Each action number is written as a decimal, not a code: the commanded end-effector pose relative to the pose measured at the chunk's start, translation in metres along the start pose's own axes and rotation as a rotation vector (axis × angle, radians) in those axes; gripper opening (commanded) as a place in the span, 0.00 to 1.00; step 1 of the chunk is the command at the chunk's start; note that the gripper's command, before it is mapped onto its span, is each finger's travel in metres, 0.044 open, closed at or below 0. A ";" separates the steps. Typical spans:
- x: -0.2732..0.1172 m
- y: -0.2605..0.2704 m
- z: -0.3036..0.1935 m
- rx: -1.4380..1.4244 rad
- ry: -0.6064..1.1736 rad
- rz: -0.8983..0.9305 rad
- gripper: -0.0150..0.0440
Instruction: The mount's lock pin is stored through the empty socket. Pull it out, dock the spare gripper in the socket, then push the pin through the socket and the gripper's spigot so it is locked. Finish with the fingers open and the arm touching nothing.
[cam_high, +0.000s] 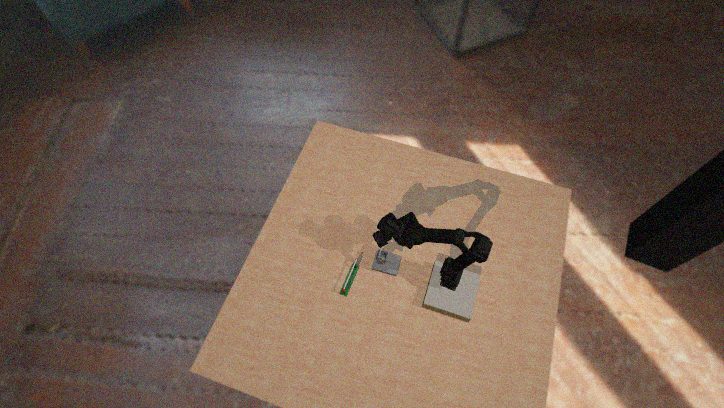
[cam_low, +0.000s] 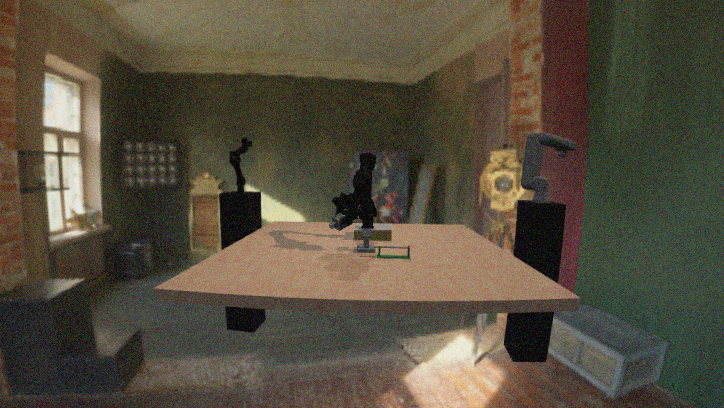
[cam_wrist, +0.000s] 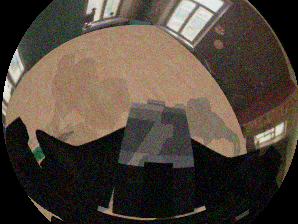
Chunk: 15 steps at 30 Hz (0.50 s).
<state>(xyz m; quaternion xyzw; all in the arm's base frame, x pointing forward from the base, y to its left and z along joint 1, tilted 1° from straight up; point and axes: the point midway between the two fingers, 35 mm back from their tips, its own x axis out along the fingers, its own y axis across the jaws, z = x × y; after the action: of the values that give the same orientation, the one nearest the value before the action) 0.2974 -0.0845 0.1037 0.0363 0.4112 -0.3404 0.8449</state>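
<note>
Gripper (cam_high: 379, 238) (cam_low: 338, 220) (cam_wrist: 153, 133) is closed on smth, approx. half open, fingers stopped by what's between them. From the wrist cam I read it as the spare gripper (cam_low: 335, 221) (cam_wrist: 153, 133), a grey boxy block right at the fingertips; can't tell which face the spigot is on.

Mount (cam_high: 386, 263) (cam_low: 365, 248) is on the table (cam_high: 283, 314) (cam_low: 354, 278) (cam_wrist: 95, 45), socket (cam_high: 382, 255) (cam_low: 366, 236) standing up off its plate. In the top view the hand sits just beyond it, toward the pic's upper edge; ext. view puts hand + load up and to the left of the socket, well off the tabletop. So the move turns on that offset — I'd need to bring the load across toward the green rack's side, spigot axis lined up w/ the socket's, then ease it in. Socket bore too small to read from here, so I'd check alignment before any push.

Green rack (cam_high: 350, 279) (cam_low: 394, 256) (cam_wrist: 38, 153) lies just beside the mount, on the side away from the arm's base plate (cam_high: 455, 304) (cam_low: 382, 235). Thin bar along its top is prob. the lock pin (cam_high: 350, 276) (cam_low: 395, 246), lying lengthwise — if so, pull-out's done, docking's next, pin last. Main risk: clipping the socket's rim if I come in low or tilted.
</note>
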 end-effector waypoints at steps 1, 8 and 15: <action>-0.004 0.007 0.005 -0.044 0.030 0.023 0.25; -0.010 0.017 0.003 -0.141 0.115 0.060 0.25; -0.018 0.027 0.001 -0.234 0.200 0.100 0.25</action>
<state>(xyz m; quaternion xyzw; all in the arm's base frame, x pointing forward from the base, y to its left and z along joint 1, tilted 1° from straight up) 0.3037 -0.0595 0.1072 -0.0032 0.5165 -0.2575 0.8166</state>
